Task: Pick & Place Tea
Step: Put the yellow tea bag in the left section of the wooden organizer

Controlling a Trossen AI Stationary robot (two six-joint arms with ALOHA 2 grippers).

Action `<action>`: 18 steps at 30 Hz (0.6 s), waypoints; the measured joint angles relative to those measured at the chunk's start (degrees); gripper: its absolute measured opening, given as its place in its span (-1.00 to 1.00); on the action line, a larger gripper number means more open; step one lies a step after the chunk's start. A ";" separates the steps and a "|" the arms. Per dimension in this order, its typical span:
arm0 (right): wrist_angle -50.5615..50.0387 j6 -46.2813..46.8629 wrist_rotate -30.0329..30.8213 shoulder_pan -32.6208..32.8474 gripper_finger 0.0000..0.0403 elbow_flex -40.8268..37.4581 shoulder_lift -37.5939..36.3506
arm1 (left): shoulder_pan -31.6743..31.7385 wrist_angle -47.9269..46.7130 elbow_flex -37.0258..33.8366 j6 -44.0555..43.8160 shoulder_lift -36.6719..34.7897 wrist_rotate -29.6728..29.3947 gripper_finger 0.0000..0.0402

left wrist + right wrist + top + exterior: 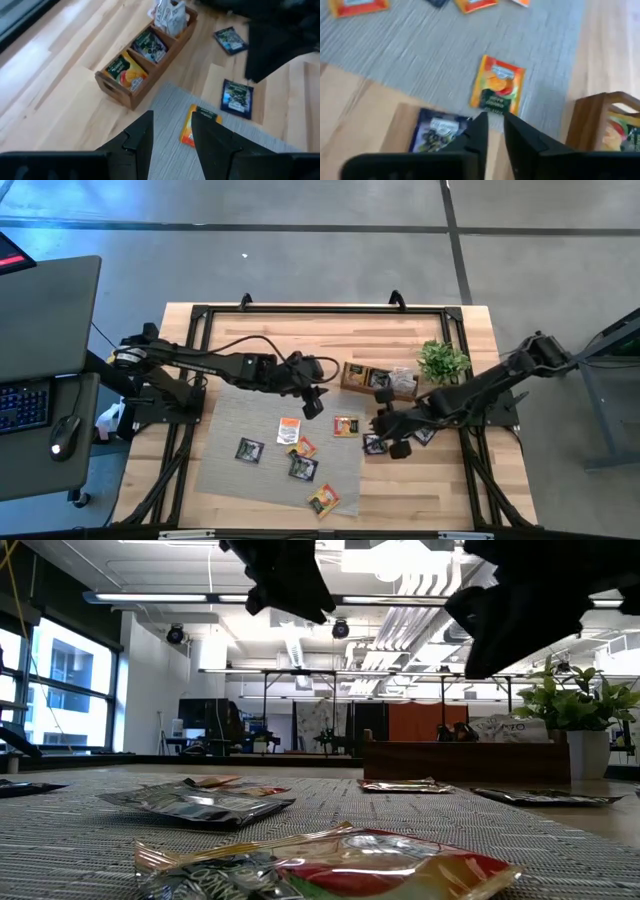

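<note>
Your right claw (pixel 493 131) hangs above the tabletop (pixel 500 480), fingers slightly parted, nothing between them. Black sachet (pixel 436 132) sits right under it on bare wood, orange sachet (pixel 498 90) just ahead on the grey mat (pixel 420 55), wooden tray (pixel 592 117) close beside w/ sachets inside. Your left claw (pixel 172 132) hovers spread & empty over the mat edge, same orange sachet and tray just beyond its tips. More sachets scattered further out on the mat.

Right gripper (pixel 495 131) jaws slightly parted above a dark sachet (pixel 436 134); orange sachet (pixel 498 91) on grey mat (pixel 420 55)
</note>
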 joint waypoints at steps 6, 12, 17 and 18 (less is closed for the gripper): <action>5.02 6.41 -0.71 -2.07 -0.35 -0.02 4.45 | -0.35 -1.02 0.04 0.01 -0.27 -1.41 -0.35; 10.27 14.78 -3.51 -3.80 -0.21 -0.04 12.21 | -0.26 -2.05 0.04 0.00 -0.27 -1.61 -0.35; 10.50 25.73 -1.80 -6.90 -0.19 -0.11 16.18 | -0.27 -2.16 0.04 0.00 -0.27 -1.65 -0.35; 10.55 28.19 -2.70 -7.80 -0.20 -0.11 16.67 | -0.28 -2.17 0.04 0.00 -0.27 -1.65 -0.35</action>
